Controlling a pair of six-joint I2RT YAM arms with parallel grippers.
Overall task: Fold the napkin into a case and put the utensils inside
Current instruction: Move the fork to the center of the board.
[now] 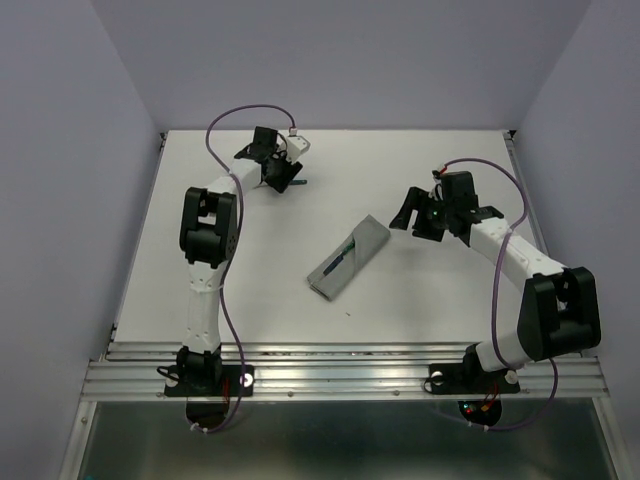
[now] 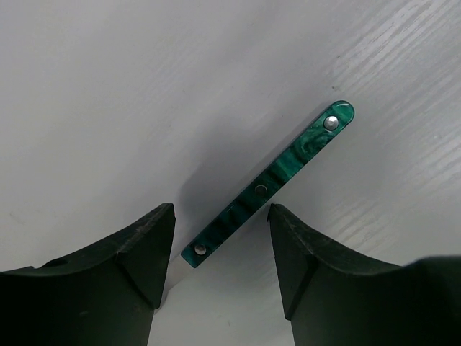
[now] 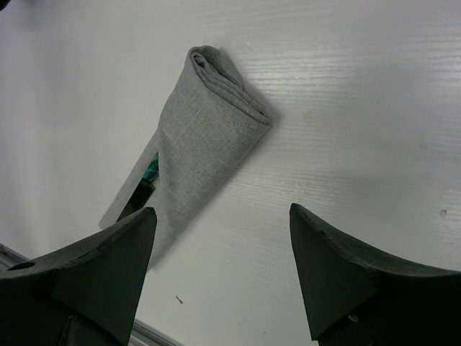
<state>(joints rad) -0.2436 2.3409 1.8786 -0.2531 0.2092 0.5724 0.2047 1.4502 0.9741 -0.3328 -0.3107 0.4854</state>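
The napkin lies folded as a narrow grey case, slanted at mid-table. A teal utensil handle peeks from its open side. A second utensil with a teal riveted handle lies on the bare table at the far back. My left gripper hovers open right above it, fingers on either side of the handle's lower end without touching; its other end is hidden. My right gripper stands open and empty just right of the case.
The white table ends in a metal rail at the near edge, where both arm bases are bolted. Pale walls close in the left, back and right sides.
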